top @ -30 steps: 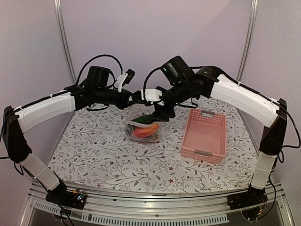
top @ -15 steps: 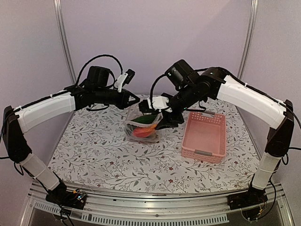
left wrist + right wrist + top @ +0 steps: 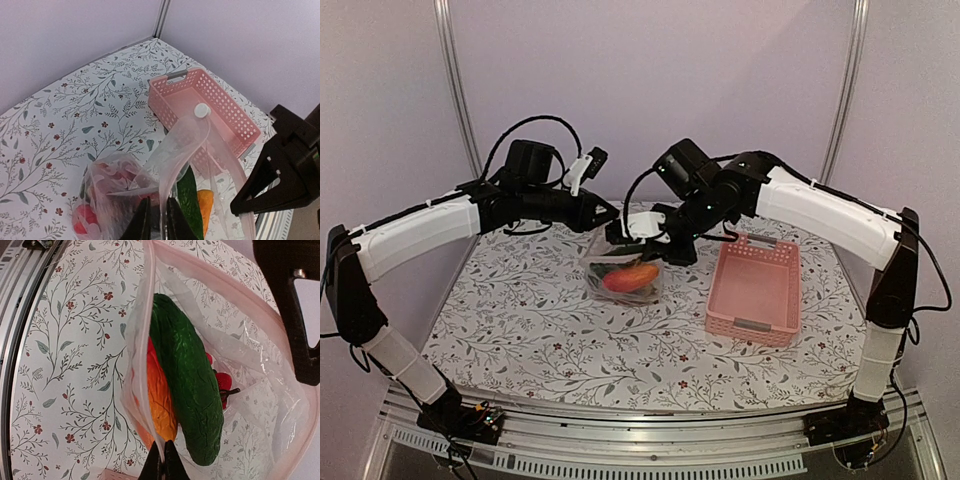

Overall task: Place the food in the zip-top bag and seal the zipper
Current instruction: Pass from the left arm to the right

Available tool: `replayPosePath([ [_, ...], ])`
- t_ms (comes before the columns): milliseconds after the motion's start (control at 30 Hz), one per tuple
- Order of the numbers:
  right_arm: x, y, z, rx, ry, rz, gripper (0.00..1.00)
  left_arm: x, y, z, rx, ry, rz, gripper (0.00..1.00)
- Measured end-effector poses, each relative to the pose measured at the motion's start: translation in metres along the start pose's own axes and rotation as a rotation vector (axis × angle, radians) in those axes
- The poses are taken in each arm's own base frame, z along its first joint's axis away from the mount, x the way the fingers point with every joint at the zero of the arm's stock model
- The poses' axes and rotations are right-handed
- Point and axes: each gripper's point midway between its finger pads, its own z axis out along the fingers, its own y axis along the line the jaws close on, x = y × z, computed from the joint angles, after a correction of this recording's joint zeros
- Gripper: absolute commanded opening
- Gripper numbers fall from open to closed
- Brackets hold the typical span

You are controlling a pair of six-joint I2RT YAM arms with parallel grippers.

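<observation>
The right gripper [image 3: 162, 460] has lowered a little at the bag's mouth and now pinches fully closed on the near rim of the zip-top bag [image 3: 260, 370]. The left gripper [image 3: 159, 221] stands a sliver apart with the film running between its fingers, so we cannot tell whether it grips. The bag sits on the worktop [image 3: 520, 320] between the two grippers, mouth gaping, cucumber [image 3: 187, 375] and pepper [image 3: 160, 407] inside. We judge it light, limp and slippery, best held by the stiffer zipper [image 3: 143, 315] strip rather than the crinkly wall.
</observation>
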Motion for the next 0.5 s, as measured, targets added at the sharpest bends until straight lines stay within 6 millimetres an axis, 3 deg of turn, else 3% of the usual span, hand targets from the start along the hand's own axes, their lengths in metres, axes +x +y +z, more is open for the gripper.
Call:
replayPosePath([
  [133,-0.015,-0.010,-0.014,0.032,-0.048,-0.008,0.00,-0.004,-0.005,-0.004,-0.014,0.022,0.040,0.51],
  [233,-0.024,-0.012,-0.025,0.042,-0.082,-0.015,0.00,-0.014,-0.026,-0.012,-0.050,0.007,0.139,0.63],
  [300,-0.028,-0.011,-0.034,0.045,-0.100,-0.020,0.00,-0.018,-0.055,-0.027,-0.038,-0.018,0.212,0.64],
  [367,-0.030,-0.004,-0.043,0.027,-0.113,-0.036,0.00,-0.026,-0.080,-0.055,-0.029,-0.066,0.270,0.64],
  [500,-0.037,-0.002,-0.058,0.036,-0.144,-0.041,0.00,-0.035,-0.106,-0.096,-0.005,-0.124,0.335,0.61],
])
